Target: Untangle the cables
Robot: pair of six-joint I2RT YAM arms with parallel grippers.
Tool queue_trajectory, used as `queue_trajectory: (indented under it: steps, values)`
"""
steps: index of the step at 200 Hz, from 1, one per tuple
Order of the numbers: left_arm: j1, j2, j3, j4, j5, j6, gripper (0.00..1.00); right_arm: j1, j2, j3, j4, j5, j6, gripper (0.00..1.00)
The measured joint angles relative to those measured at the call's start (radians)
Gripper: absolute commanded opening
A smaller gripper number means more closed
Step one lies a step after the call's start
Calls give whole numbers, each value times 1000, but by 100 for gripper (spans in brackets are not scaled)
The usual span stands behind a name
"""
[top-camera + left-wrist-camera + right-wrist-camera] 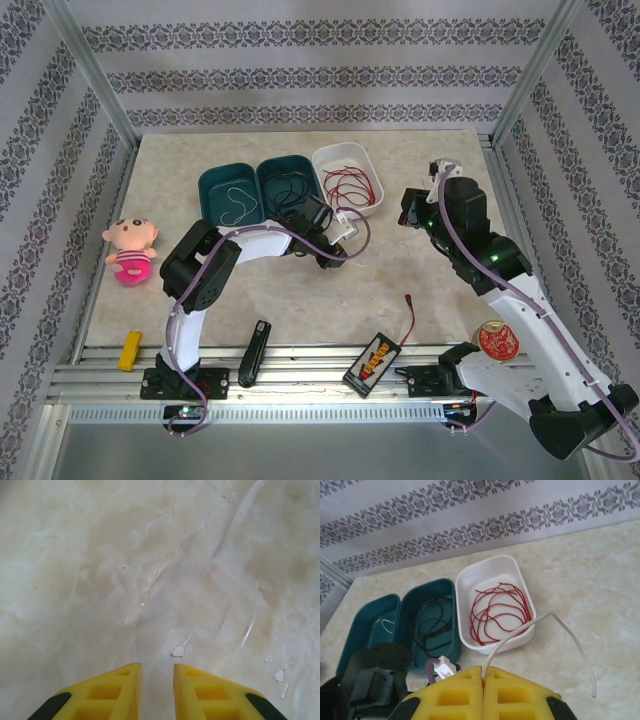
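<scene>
- Your right gripper [483, 670] was clamped on the white cable [551, 614] high above the table, right of the white tray; you needed a slow lift, keeping its tail off the red cable [500, 611].
- Your left gripper [157, 670] hung slightly parted, empty.

Bright, even light washing over table [300, 300] from above; shadow under left arm [183, 335] falling faint, soft-edged. White strip [260, 412] at near edge blowing out. Left wrist view running hazy, marble smearing, pale glare streak [150, 577] shining mid-frame. Right wrist view reading sharper, foreground blurring.
</scene>
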Motion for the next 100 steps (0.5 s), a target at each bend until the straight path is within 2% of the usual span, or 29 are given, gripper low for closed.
queue_trajectory:
  steps: [43, 61, 71, 87, 100]
  values:
    - [0, -23, -41, 45, -14, -24, 17, 9, 27, 108, -46, -5, -40, 0]
    - [0, -37, -65, 58, -22, -34, 18, 9, 31, 151, -64, -7, -55, 0]
    - [0, -46, -79, 69, -27, -39, 25, 11, 33, 177, -75, -7, -66, 0]
    - [0, -68, -101, 85, -37, -53, 48, 16, 36, 218, -88, -8, -80, 0]
    - [0, -99, -124, 106, -42, -69, 61, 22, 36, 240, -91, -8, -91, 0]
